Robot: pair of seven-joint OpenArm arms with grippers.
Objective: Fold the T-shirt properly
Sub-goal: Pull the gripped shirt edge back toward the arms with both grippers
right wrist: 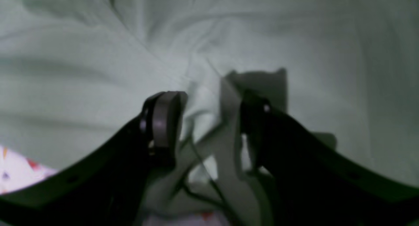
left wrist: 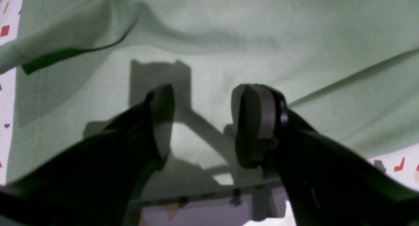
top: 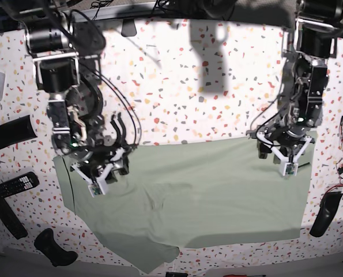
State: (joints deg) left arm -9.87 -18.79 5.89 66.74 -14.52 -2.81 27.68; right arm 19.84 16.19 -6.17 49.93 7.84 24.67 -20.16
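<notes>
My left claw (left wrist: 203, 121) and my right claw (right wrist: 209, 121) both hang partly open over the T-shirt (top: 188, 196), holding nothing. The shirt lies spread on the desk (top: 188, 104) right under them. To fold well, I think each claw should pinch the top edge just below it, at the same time, and lift evenly. Wrinkles bunch under my right claw. There is lots of bare desk past the top edge.
</notes>
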